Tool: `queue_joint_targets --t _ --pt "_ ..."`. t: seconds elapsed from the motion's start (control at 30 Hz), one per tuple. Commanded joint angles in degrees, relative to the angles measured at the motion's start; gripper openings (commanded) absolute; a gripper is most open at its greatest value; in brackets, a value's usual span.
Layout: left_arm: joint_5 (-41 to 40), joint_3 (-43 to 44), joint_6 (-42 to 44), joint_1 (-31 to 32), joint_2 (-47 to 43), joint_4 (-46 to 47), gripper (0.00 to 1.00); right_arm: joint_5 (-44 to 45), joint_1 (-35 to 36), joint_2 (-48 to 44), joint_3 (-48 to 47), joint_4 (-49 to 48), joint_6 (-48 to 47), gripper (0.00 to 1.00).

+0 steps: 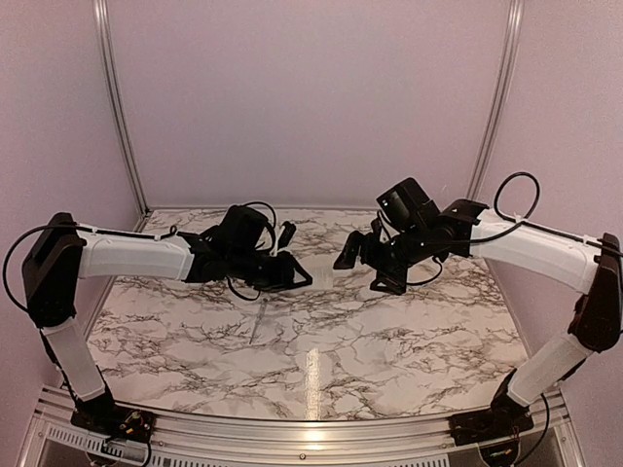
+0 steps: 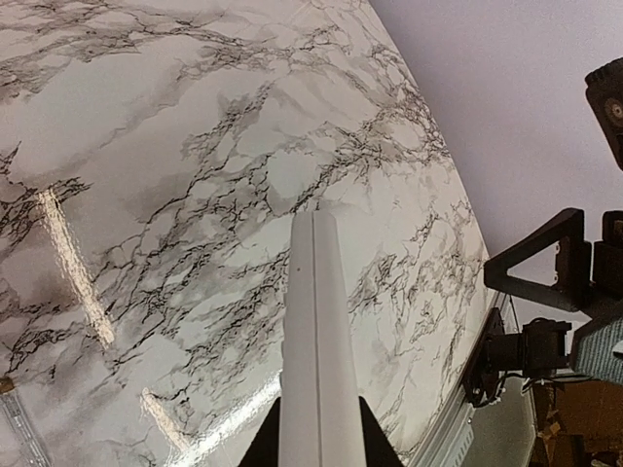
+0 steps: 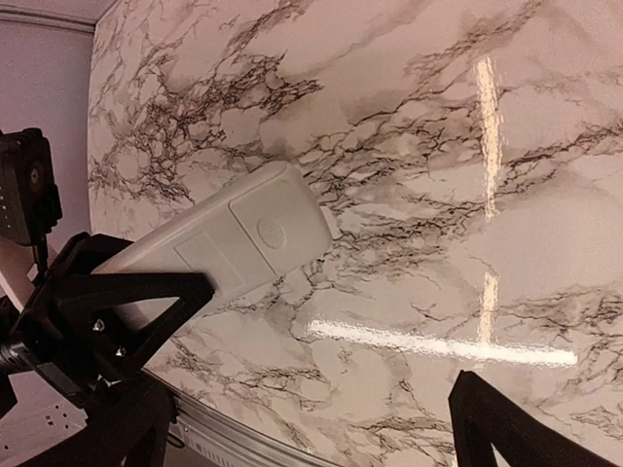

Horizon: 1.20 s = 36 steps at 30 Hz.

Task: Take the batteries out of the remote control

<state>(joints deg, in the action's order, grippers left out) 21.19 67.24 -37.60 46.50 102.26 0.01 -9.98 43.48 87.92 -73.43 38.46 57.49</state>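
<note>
The left end effector is clamped on one end of the remote control, holding it level above the desk. It likely presents the free end to the right end effector, whose jaws stand wide apart. No batteries show.

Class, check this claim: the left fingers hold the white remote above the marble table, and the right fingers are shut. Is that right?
Not quite. The left fingers do hold the remote above the table, but the right fingers are open, spread wide in the right wrist view.
</note>
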Motion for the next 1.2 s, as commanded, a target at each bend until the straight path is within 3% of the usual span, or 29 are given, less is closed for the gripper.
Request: queue_joint_targets --t 0.0,0.23,0.43,0.63,0.87,1.17 --pt "1.10 1.75 2.28 -1.19 -4.78 -4.86 0.00 3.21 -0.33 -3.49 -0.49 2.04 -10.91 0.98" --pt "5.29 2.92 1.47 -5.17 -5.87 -10.53 0.00 3.44 -0.33 -4.89 -0.99 1.92 -14.62 0.99" --pt "12.25 -6.02 -2.57 -8.78 -13.18 1.91 0.00 3.01 -0.33 -7.55 1.85 -3.12 -16.68 0.98" --pt "8.51 -6.31 0.29 -9.06 -17.35 -2.84 0.00 2.66 -0.34 -7.39 1.70 -2.50 -18.11 0.98" --pt "8.63 -9.70 -0.23 -9.23 -20.28 1.32 0.00 0.58 -0.34 -7.72 1.98 -4.46 -18.95 0.99" --pt "14.14 -10.63 -9.02 -10.23 -17.84 2.93 0.00 -1.13 -0.33 -8.29 0.60 -6.58 -18.72 0.99"
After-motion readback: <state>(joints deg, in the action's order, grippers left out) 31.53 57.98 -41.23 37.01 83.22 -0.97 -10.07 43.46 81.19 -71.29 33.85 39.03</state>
